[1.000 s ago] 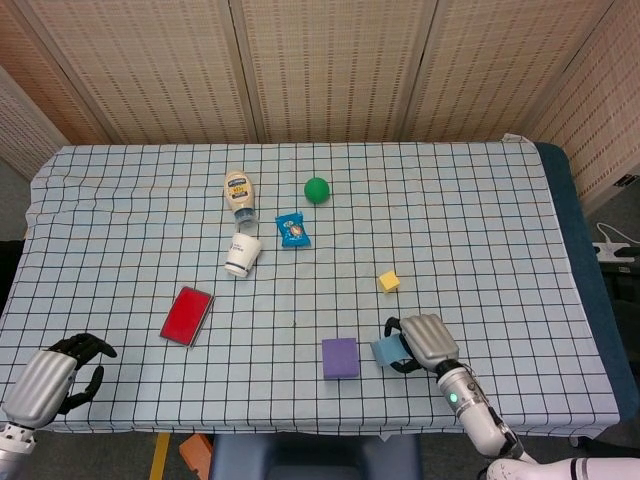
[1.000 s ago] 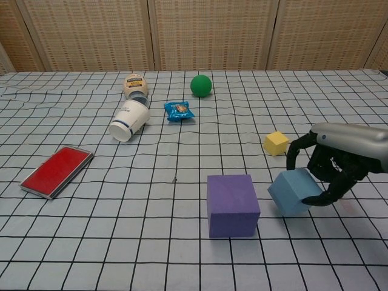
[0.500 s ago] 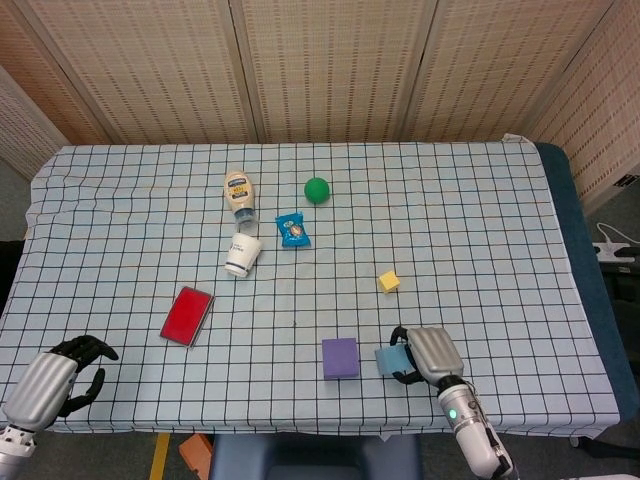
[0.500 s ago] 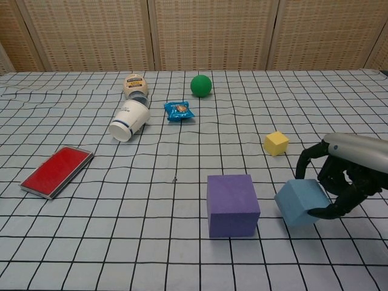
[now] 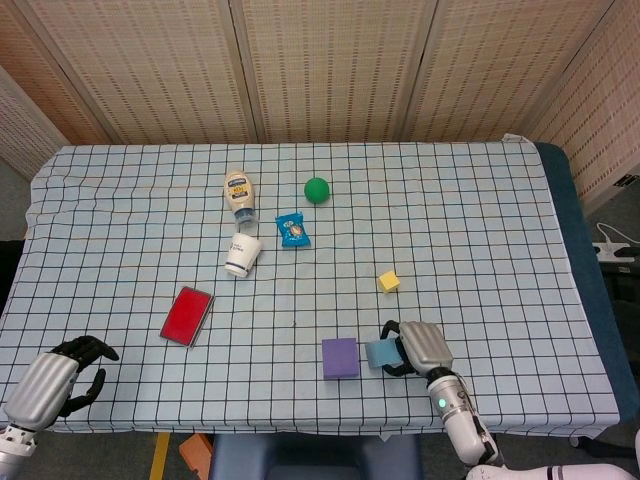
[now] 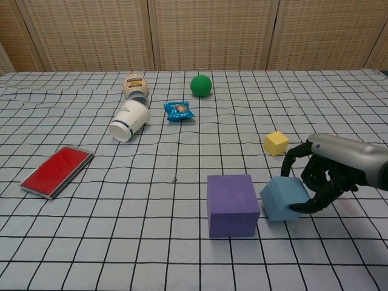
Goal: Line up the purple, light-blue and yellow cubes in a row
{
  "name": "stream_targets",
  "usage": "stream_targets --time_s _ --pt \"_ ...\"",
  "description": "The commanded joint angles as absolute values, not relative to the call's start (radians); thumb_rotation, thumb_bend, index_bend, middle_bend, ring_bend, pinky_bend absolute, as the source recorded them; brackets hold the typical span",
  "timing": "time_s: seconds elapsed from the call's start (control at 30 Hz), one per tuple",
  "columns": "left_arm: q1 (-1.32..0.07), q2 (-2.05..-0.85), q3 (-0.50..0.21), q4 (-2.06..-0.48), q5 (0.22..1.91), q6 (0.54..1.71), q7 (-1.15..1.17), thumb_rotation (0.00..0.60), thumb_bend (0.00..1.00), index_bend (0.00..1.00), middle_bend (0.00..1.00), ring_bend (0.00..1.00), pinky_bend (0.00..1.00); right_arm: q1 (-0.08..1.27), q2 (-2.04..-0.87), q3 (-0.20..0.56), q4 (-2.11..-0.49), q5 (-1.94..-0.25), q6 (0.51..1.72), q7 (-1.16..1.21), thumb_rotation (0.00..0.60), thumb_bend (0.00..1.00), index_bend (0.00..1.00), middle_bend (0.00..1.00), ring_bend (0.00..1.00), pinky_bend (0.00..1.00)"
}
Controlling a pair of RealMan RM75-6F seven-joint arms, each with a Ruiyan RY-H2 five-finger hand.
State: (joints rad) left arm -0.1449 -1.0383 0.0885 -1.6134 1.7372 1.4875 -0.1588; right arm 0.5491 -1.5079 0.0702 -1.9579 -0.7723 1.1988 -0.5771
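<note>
Three foam cubes lay on the checked tablecloth (image 5: 480, 200), and the large purple foam cube (image 6: 232, 205) serves as the landmark. Just to its right sat the light-blue foam cube (image 6: 282, 199), slightly tilted and nearly touching it, gripped by the right hand (image 6: 321, 182) with dark fingers (image 6: 306, 205) curled round its right side. The small yellow foam cube (image 6: 276, 143) stood farther back and to the right of the purple one, apart from both. Behind and left of the purple cube lay a white paper cup (image 6: 129, 120) on its side with a blue band at the rim, and behind that an overturned cream squeeze bottle (image 6: 135, 85) whose dark label was too small to read. A blue snack packet (image 6: 179, 110) carried printing that could not be made out, and a green ball (image 6: 200, 85) rested beyond it. Far left of the purple cube lay a flat red case (image 6: 56, 171). At the near left table corner the left hand (image 5: 55, 380) held nothing, fingers loosely curled and apart.
</note>
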Motion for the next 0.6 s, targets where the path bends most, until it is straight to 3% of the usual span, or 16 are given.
stream_targets --time_s 0.03,0.6 --pt "-0.145 -1.038 0.088 -1.613 1.739 1.489 -0.162 0.600 0.57 0.43 0.42 0.28 0.40 0.554 -1.516 0.073 -1.951 -0.768 1.195 -0.577 0.600 0.15 0.59 0.83 0.72 0.86" --pt "-0.145 -1.036 0.091 -1.614 1.743 1.492 -0.169 0.600 0.57 0.43 0.42 0.28 0.40 0.576 -1.552 0.080 -1.933 -0.749 1.187 -0.582 0.600 0.15 0.60 0.83 0.72 0.86"
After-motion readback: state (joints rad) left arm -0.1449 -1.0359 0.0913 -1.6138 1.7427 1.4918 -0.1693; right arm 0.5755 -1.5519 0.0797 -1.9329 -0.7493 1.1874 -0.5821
